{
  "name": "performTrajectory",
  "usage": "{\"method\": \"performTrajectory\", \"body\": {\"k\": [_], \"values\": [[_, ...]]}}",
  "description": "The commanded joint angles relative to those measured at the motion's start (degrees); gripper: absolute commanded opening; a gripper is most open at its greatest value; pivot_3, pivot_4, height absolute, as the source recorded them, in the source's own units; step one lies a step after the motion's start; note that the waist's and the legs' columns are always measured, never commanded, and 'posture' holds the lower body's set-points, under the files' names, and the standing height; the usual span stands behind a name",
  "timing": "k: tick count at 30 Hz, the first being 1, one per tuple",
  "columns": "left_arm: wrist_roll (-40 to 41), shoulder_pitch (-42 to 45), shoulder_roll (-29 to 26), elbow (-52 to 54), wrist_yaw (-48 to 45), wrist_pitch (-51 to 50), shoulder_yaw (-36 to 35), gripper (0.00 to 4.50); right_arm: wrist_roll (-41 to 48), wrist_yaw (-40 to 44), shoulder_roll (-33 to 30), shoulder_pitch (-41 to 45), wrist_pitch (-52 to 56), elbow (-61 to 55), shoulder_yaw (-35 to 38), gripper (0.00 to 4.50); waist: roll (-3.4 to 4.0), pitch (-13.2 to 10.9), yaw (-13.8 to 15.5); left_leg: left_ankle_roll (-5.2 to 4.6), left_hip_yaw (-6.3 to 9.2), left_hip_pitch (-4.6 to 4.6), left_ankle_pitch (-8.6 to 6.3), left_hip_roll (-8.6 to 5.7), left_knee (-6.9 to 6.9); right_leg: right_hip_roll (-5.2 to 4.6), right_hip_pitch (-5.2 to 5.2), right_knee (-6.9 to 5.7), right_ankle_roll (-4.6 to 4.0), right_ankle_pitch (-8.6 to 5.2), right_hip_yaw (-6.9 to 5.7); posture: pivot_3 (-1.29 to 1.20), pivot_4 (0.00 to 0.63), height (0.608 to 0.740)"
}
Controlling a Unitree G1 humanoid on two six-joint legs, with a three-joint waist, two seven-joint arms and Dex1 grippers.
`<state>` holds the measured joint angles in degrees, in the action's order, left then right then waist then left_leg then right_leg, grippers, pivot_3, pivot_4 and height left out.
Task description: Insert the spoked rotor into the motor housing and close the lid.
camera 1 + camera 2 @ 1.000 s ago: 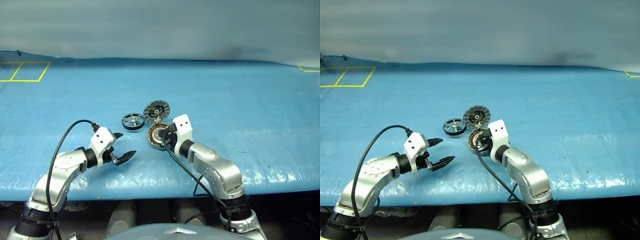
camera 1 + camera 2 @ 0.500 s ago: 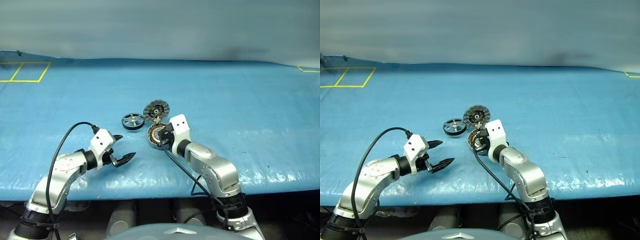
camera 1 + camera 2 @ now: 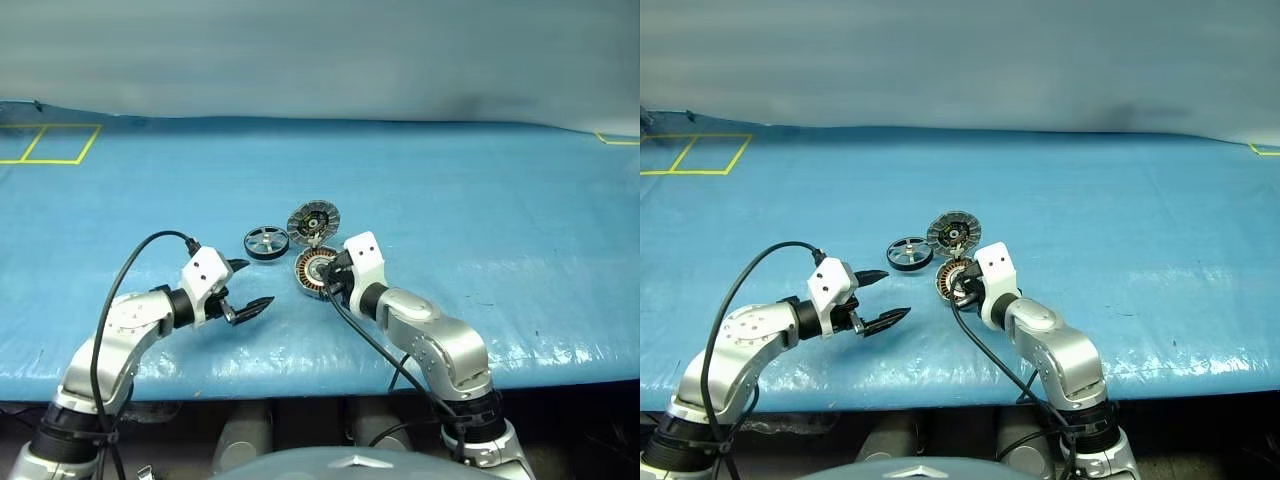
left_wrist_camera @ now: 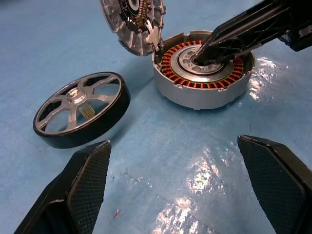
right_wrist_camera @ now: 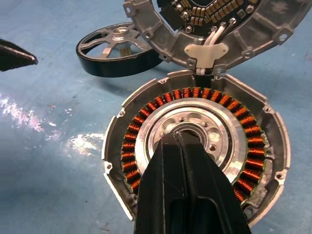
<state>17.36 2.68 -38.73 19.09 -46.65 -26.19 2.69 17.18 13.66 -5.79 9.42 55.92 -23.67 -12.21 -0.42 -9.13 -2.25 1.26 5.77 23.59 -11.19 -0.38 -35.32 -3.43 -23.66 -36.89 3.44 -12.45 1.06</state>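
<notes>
Counting Three Motor Parts On Blue Counter

Lying together on the blue-covered counter (image 3: 480, 200): one black-rimmed silver spoked rotor (image 3: 265, 242), one copper-wound silver motor housing (image 4: 202, 68), one ribbed silver lid (image 3: 313, 219) hinged upright behind. Right hand (image 5: 183, 146) closed, empty, tips at housing centre. Left hand (image 3: 248, 285) wide open, empty, nearby.

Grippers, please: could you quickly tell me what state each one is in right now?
Left tool: open, holding nothing.
Right tool: shut, holding nothing, tips in the motor housing's silver centre.

- Blue plastic sheet (image 3: 480, 200): covers the whole work surface, wrinkled, glossy with light glare near the front edge.
- Yellow tape lines (image 3: 50, 143): rectangles marked at the far left; another corner at the far right.
- Grey-blue wall (image 3: 320, 55): plain, behind the surface.
</notes>
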Motion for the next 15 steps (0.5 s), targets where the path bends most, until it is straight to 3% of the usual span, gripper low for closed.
{"method": "performTrajectory", "body": {"k": [1,8,15], "values": [[2.02,4.61,-3.08,-2.19,-3.37,-0.5,-3.49,4.5,2.06,1.12,-0.45,-0.21,0.17,-4.34,1.33,0.03,0.01,-0.03,0.01,0.0,0.0,0.01,0.0,0.0,0.0,0.01,-0.01,0.0,0.0,0.0,0.0,0.0,0.15,0.74],[-0.34,17.33,-8.0,-12.3,-11.94,0.98,0.12,4.5,2.48,1.55,-2.2,-0.26,0.25,-6.07,1.78,0.03,-0.02,-0.05,0.02,0.0,0.01,0.06,0.0,-0.01,0.01,0.02,-0.03,0.03,0.02,0.01,-0.01,0.0,0.15,0.74],[-5.23,32.72,-8.88,-26.53,-21.28,1.32,7.71,4.5,2.22,1.22,-2.68,-0.26,-0.16,-6.3,1.75,0.03,-0.04,-0.08,-0.06,-0.01,0.01,0.07,0.01,-0.02,0.0,0.04,-0.02,0.02,0.06,0.03,-0.01,0.0,0.15,0.74]]}}
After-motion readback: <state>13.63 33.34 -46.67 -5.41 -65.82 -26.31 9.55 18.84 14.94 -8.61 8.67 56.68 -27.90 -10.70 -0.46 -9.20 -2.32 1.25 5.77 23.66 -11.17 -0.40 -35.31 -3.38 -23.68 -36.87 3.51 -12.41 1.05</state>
